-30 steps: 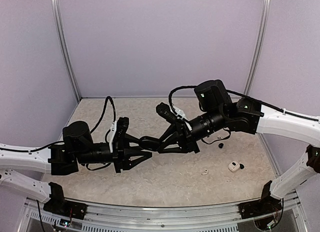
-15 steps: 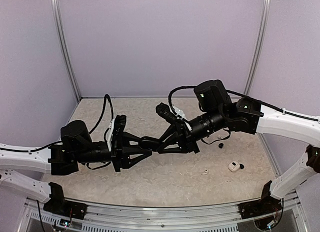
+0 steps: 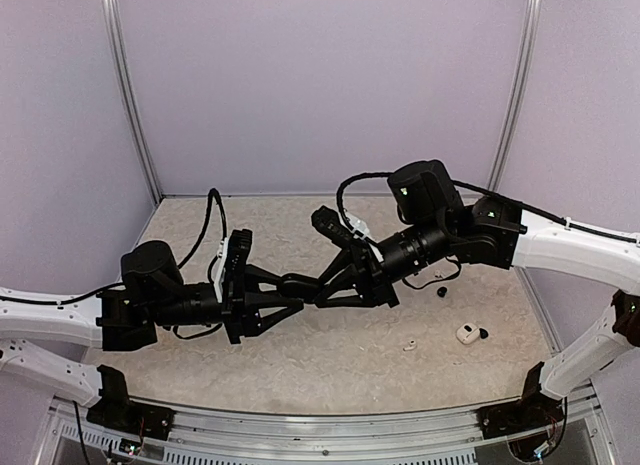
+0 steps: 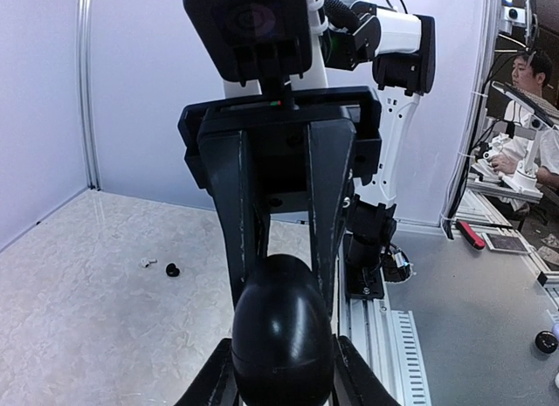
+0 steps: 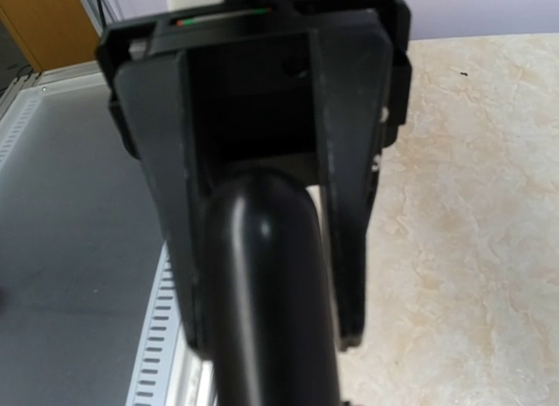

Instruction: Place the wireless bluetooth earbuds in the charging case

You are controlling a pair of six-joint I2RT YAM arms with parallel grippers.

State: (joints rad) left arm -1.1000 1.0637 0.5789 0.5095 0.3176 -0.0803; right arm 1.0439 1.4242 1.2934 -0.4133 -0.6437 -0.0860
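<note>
Fingers on the left gripper (image 3: 297,303) have drawn in over the last second, from a loose V to a narrow pinch. It reaches in from about eight o'clock to the middle of the beige marbled tabletop (image 3: 340,375). There it meets the right gripper (image 4: 286,284), which comes down from two o'clock and has not budged.

Between them, lifted off the table, is the glossy black oval plastic charging case (image 4: 281,336). The right fingers (image 4: 247,214) clamp its far end. In the left wrist view the left fingers now lie against both flanks of its near end with no gap showing. How hard they squeeze I can't tell.

So the case looks held at both ends, lid down. To my eye this is either a handover or a brace for prying it open.

The small rounded plastic earbuds are not in it. One tiny black earbud (image 3: 441,291) lies at about three o'clock from the meeting point. A tiny white earbud (image 3: 409,345) lies near four o'clock. A second black earbud (image 3: 483,333) sits just beside a white pebble-shaped case (image 3: 466,333) out towards the right edge. A fourth I can't find.

Nothing is inserted yet, and both grippers are busy. One will have to let go before any earbud can be picked up.
</note>
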